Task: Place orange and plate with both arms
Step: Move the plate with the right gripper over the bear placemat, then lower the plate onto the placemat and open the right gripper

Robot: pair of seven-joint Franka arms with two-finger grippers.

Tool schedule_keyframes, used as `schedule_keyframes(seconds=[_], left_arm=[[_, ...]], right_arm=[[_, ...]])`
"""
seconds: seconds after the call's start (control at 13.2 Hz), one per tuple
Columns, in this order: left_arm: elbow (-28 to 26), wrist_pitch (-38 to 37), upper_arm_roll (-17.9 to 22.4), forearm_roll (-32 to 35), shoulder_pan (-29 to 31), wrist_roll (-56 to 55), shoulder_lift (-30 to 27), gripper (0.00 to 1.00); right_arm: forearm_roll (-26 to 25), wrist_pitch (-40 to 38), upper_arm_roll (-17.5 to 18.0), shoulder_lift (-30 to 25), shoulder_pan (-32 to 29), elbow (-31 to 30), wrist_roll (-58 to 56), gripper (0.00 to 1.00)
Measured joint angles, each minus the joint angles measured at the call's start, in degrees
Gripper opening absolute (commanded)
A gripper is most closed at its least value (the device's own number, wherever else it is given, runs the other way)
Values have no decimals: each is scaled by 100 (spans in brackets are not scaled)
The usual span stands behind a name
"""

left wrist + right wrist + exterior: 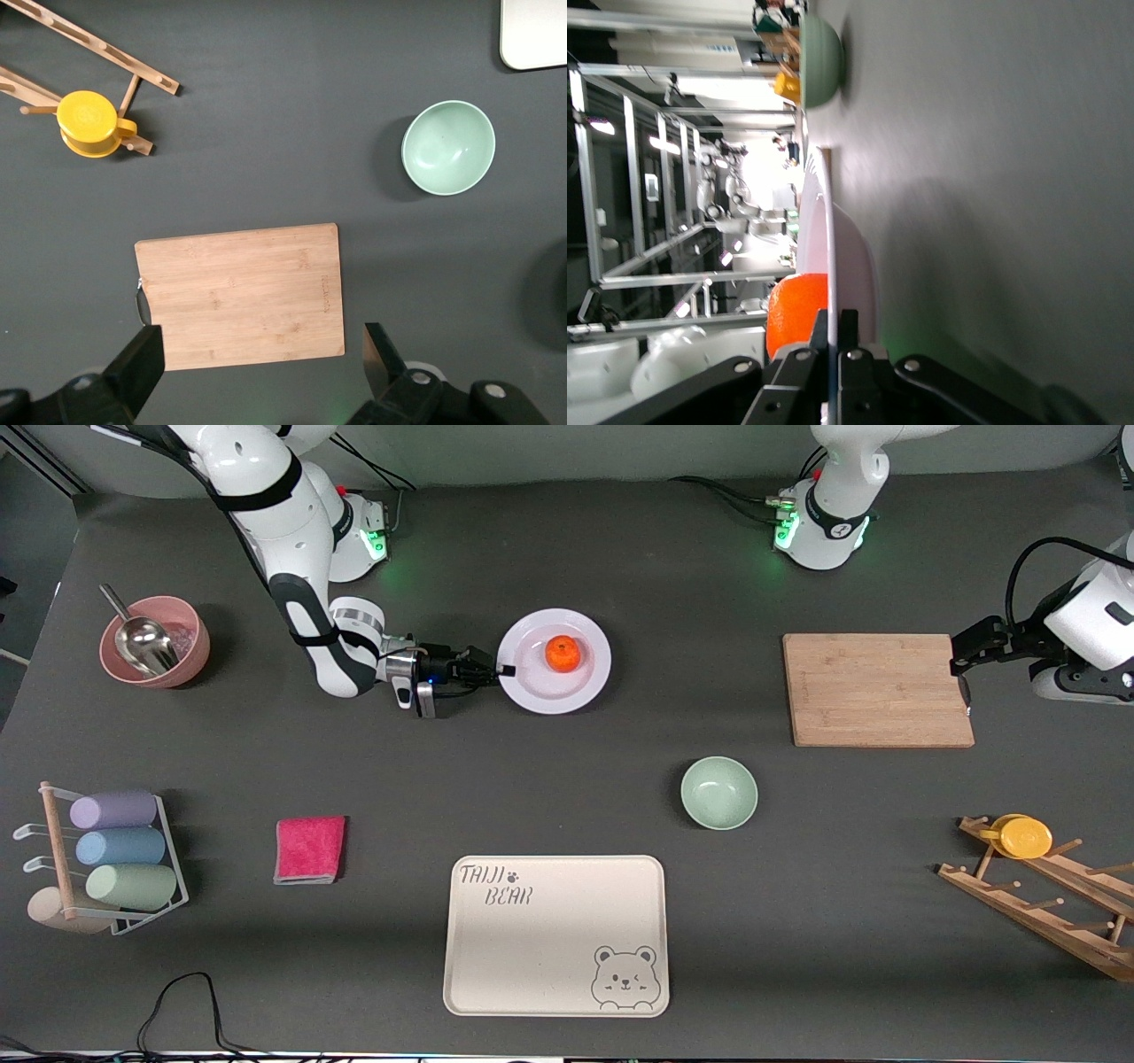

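The pale plate [532, 684] is held just above the dark table with the orange [563, 653] on its middle. My right gripper [503, 670] lies low and level at the plate's edge toward the right arm's end, shut on the rim. In the right wrist view the thin plate [852, 257] rim runs between the two closed fingers [847, 329], and the orange [799, 310] bulges just past them. My left gripper [962, 682] hangs open over the edge of the wooden cutting board [877, 689] at the left arm's end; its fingers [142, 359] stand wide apart above the board [239, 294].
A mint-green bowl [718, 792] stands nearer the camera than the board, and a cream bear tray [555, 934] lies nearer still. A pink bowl with a metal scoop [152, 640], a red cloth [309, 849], a rack of pastel cups [120, 852] and a wooden rack with a yellow cup [1023, 837] line the table's ends.
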Motion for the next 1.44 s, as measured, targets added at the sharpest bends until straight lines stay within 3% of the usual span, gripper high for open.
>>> schedule_keyframes(seconds=[0.3, 0.76, 1.06, 1.44], left_arm=[[0, 28, 57, -19, 11, -5, 0, 100], [-1, 89, 30, -109, 6, -94, 0, 100], [-3, 89, 32, -111, 7, -118, 0, 100], [-8, 91, 31, -115, 6, -121, 0, 100]], right_arm=[[-194, 42, -43, -87, -280, 859, 1077, 0], [-1243, 557, -117, 289, -822, 2741, 2602, 0], [-1377, 859, -180, 1278, -858, 4655, 3718, 0], [-1556, 1498, -351, 2892, -1018, 7139, 4675, 0]])
